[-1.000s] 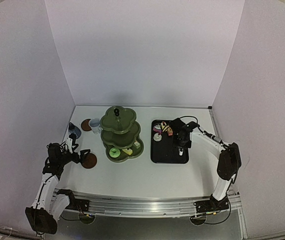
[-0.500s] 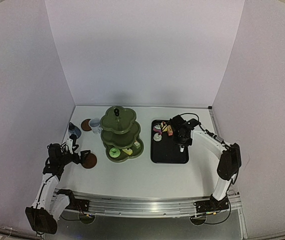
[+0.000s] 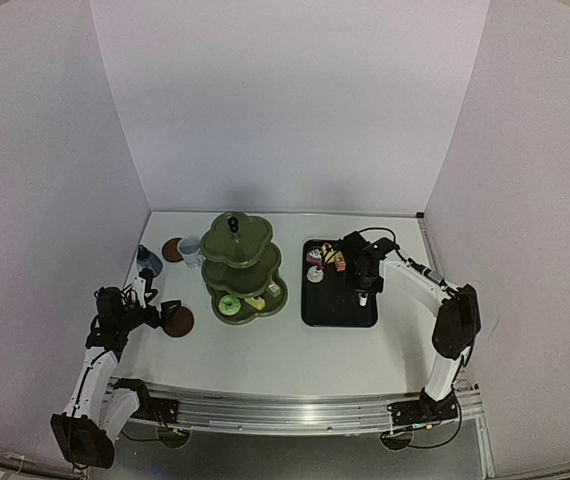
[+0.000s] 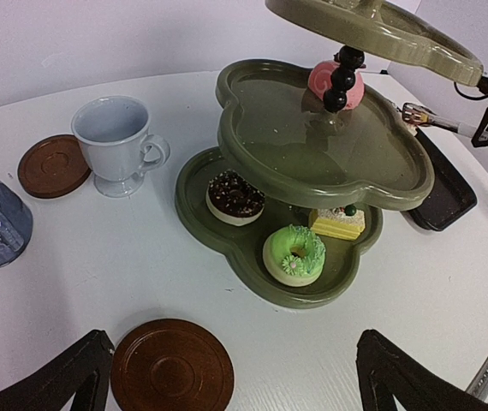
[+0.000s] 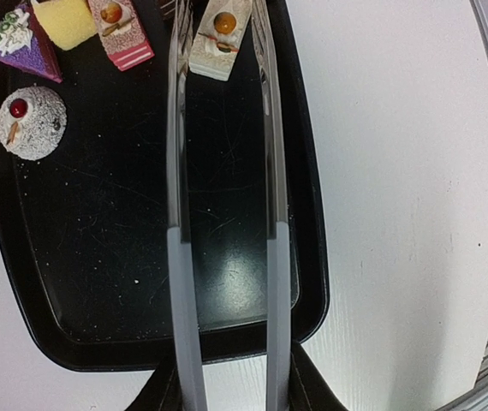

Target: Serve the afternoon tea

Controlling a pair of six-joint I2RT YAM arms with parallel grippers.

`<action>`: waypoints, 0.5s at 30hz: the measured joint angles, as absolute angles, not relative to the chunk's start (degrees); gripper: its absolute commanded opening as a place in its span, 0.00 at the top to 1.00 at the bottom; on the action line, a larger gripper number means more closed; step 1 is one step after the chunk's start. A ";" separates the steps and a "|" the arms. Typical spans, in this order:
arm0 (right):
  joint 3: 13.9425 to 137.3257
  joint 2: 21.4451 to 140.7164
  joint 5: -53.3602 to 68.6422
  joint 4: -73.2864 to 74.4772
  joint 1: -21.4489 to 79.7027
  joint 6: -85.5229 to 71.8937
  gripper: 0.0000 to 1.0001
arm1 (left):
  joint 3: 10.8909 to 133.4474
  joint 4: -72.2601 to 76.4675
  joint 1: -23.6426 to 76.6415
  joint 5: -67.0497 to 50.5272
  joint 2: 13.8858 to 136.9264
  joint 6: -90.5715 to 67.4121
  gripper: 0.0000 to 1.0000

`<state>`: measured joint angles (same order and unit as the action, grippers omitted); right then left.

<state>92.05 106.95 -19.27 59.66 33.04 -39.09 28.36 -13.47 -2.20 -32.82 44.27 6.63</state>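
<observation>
Right wrist view alone shows the right gripper (image 5: 231, 387) clamped on tongs (image 5: 180, 214), 2 blades flanking a white cake (image 5: 218, 38) lying lengthwise between them on the black tray (image 5: 311, 214). Left wrist view shows the left gripper (image 4: 233, 347), fingers apart, by a brown coaster (image 4: 172, 370).

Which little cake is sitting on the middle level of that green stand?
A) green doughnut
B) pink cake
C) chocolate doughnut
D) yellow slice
B: the pink cake sits on the middle tier of the stand; the green doughnut, chocolate doughnut and yellow slice lie on the bottom tier.
</observation>
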 measured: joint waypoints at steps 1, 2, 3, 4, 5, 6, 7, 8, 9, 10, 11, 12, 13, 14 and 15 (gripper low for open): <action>92.05 107.01 -19.23 59.65 33.04 -39.09 0.67 | 28.36 -13.47 -2.20 -32.82 44.27 6.63 0.00; 92.05 107.08 -19.20 59.64 33.04 -39.09 0.67 | 28.36 -13.47 -2.21 -32.82 44.27 6.63 0.00; 92.05 107.14 -19.13 59.64 33.04 -39.10 0.67 | 28.36 -13.48 -2.22 -32.82 44.27 6.63 0.00; 92.05 107.20 -19.05 59.64 33.04 -39.11 0.67 | 28.36 -13.50 -2.22 -32.82 44.27 6.63 0.00; 92.05 107.29 -18.96 59.62 33.04 -39.10 0.67 | 28.36 -13.48 -2.20 -32.82 44.27 6.63 0.00; 92.05 107.42 -18.84 59.61 33.04 -39.09 0.67 | 28.34 -13.49 -2.20 -32.82 44.27 6.65 0.00; 92.05 107.56 -18.75 59.61 33.04 -39.09 0.67 | 28.35 -13.48 -2.20 -32.82 44.27 6.66 0.00; 92.05 107.74 -18.66 59.61 33.04 -39.10 0.67 | 28.36 -13.47 -2.21 -32.83 44.27 6.66 0.00; 92.05 107.92 -18.58 59.61 33.04 -39.12 0.67 | 28.36 -13.47 -2.21 -32.84 44.27 6.66 0.00; 92.05 108.05 -18.55 59.61 33.04 -39.14 0.67 | 28.36 -13.47 -2.20 -32.84 44.27 6.68 0.00; 92.05 108.14 -18.55 59.61 33.04 -39.22 0.67 | 28.34 -13.47 -2.20 -32.82 44.27 6.70 0.00; 92.05 108.23 -18.51 59.61 33.04 -39.26 0.67 | 28.36 -13.50 -2.20 -32.82 44.27 6.79 0.00; 92.05 108.32 -18.49 59.61 33.04 -39.30 0.67 | 28.36 -13.50 -2.22 -32.84 44.27 6.95 0.00; 92.05 108.43 -18.44 59.60 33.04 -39.33 0.69 | 28.34 -13.50 -2.20 -32.82 44.27 7.04 0.00; 92.05 108.54 -18.44 59.59 33.04 -39.35 0.74 | 28.36 -13.50 -2.20 -32.82 44.27 7.07 0.00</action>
